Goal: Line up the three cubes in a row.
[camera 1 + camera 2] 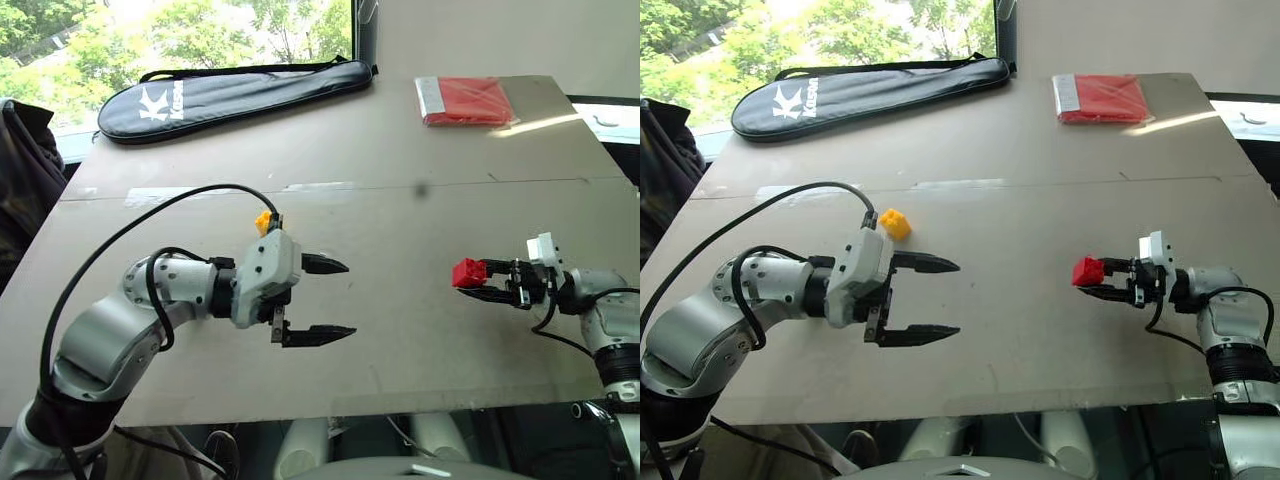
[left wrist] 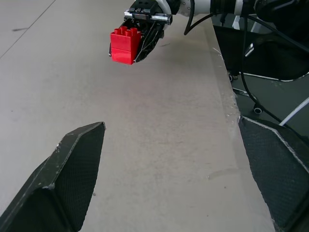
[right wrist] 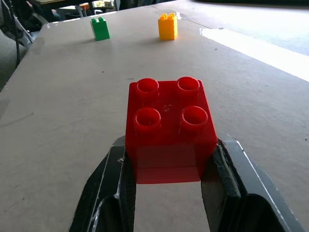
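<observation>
Right gripper's fingers (image 3: 116,193) tight around red cube (image 3: 169,128), left gripper (image 1: 925,298) spread, empty; green cube (image 3: 100,28) in right wrist view.

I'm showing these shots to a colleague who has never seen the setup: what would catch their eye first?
Probably the red cube, clamped in the right gripper above the table's right side. Next, the left gripper, open and empty, just in front of the yellow cube. Far back lie a black racket bag and a red packet.

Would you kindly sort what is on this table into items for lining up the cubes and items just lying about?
For the job:
- red cube, held in the right end effector
- yellow cube
- green cube

Lying about:
- black racket bag
- flat red packet
</observation>
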Tool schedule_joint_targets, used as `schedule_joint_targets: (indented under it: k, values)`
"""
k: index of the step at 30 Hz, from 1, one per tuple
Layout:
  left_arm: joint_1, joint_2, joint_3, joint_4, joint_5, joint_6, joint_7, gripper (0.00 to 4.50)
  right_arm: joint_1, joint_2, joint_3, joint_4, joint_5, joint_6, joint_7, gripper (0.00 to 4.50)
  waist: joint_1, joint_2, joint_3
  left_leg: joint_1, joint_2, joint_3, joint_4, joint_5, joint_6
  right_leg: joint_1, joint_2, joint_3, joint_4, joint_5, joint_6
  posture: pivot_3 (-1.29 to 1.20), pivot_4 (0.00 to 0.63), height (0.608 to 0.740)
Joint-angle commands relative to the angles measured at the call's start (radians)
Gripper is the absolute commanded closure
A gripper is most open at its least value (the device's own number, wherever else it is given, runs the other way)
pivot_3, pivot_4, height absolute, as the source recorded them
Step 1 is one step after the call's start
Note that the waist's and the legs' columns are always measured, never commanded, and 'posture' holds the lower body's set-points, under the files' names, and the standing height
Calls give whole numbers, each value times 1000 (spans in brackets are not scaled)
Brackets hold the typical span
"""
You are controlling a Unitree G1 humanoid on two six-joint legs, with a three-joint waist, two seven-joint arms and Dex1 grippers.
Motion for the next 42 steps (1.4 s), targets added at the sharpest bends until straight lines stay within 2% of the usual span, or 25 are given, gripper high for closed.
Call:
schedule_joint_targets:
  k: [1,8,25,26,27,30,31,32,37,42]
  values:
    - [43,19,37,-46,27,-34,8,0,-63,-31,120,23,-10,-59,64,3214,1,0,0,0,0,0,0,0,0,0,0,0,0,0,0,0,150,740]
    - [153,22,58,-81,67,-67,32,0,-118,-60,258,112,-11,-197,64,3214,9,0,0,-1,-1,-1,0,0,0,0,-2,-1,-1,0,0,0,150,740]
    - [173,-42,53,-67,66,-95,72,0,-181,-71,319,274,-5,-279,64,3214,6,0,0,-1,-1,-1,0,0,0,0,-2,-1,0,0,-1,0,150,740]
    - [172,-44,49,-65,69,-96,71,0,-181,-68,311,283,-7,-278,64,2414,6,0,0,-1,-1,-1,0,0,0,0,-2,-1,0,0,-1,0,150,740]
    - [172,-45,45,-63,73,-98,70,0,-181,-65,307,290,-9,-281,64,2194,6,0,0,-1,-1,-1,0,0,0,0,-2,-1,0,0,-1,0,150,740]
    - [171,-49,36,-62,78,-101,70,0,-181,-55,287,314,-25,-295,64,869,5,-1,0,0,-1,-1,0,0,0,0,-2,-1,0,1,-1,0,150,740]
    - [170,-51,34,-63,77,-100,71,0,-182,-53,282,322,-33,-300,64,612,5,-1,0,0,-1,-1,1,0,0,0,-2,-1,0,1,-1,0,150,740]
    - [169,-53,33,-64,75,-99,72,0,-183,-52,277,330,-43,-307,64,88,4,-1,0,0,-1,0,1,0,0,0,-2,-1,0,1,-1,0,150,740]
    - [170,-61,20,-67,80,-99,76,0,-183,-46,246,357,-83,-322,63,38,7,-1,0,1,-1,0,3,0,0,1,-1,-1,2,3,-2,0,150,740]
    - [217,-69,36,-85,70,-100,89,0,-147,-67,203,287,-53,-325,64,38,9,-1,0,1,-1,-1,10,0,0,2,-1,-1,7,3,-3,0,150,740]
